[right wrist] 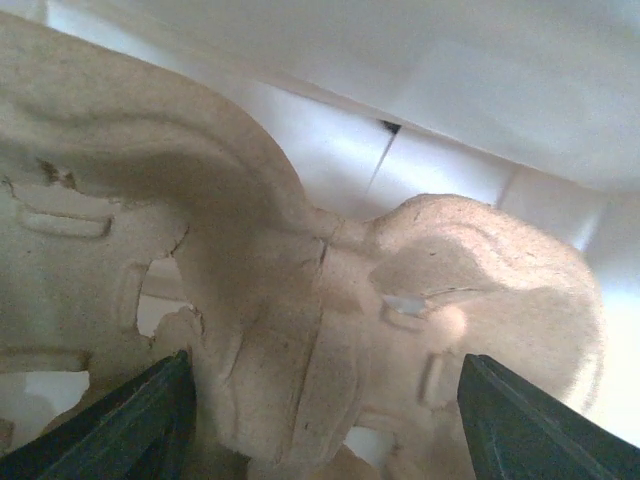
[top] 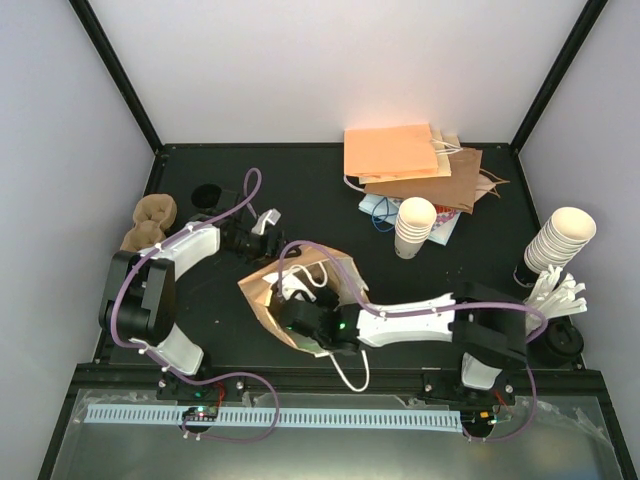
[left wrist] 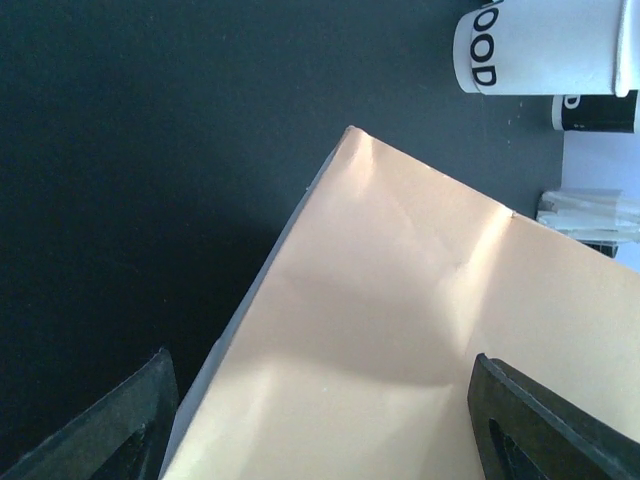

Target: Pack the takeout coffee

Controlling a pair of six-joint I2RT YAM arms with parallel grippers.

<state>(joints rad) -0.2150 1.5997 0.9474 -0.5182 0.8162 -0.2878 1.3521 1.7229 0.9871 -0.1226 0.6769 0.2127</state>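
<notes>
Pressed right up against your right wrist camera is a brown pulp carrier (right wrist: 300, 300). It lies inside the white-lined open paper bag (top: 262, 297) in the middle of the tabletop (top: 420, 280). Your right gripper (right wrist: 322, 380) is down in the bag's mouth, its jaws spread wide to either side of the carrier, and they do not look to be pinching it. Your left gripper (left wrist: 320, 400) hangs just beside the bag's tan outer wall, jaws wide too, holding nothing.

So the carrier looks seated in the bag, and I judge that to be all that is done. The takeout coffee (top: 205, 195) is not packed. What I take for it shows only as a round black top near the far left corner of the tabletop, well apart from the bag. The overhead view is too small to confirm the cup beneath. You have yet to fetch that cup and set it into the carrier.
</notes>
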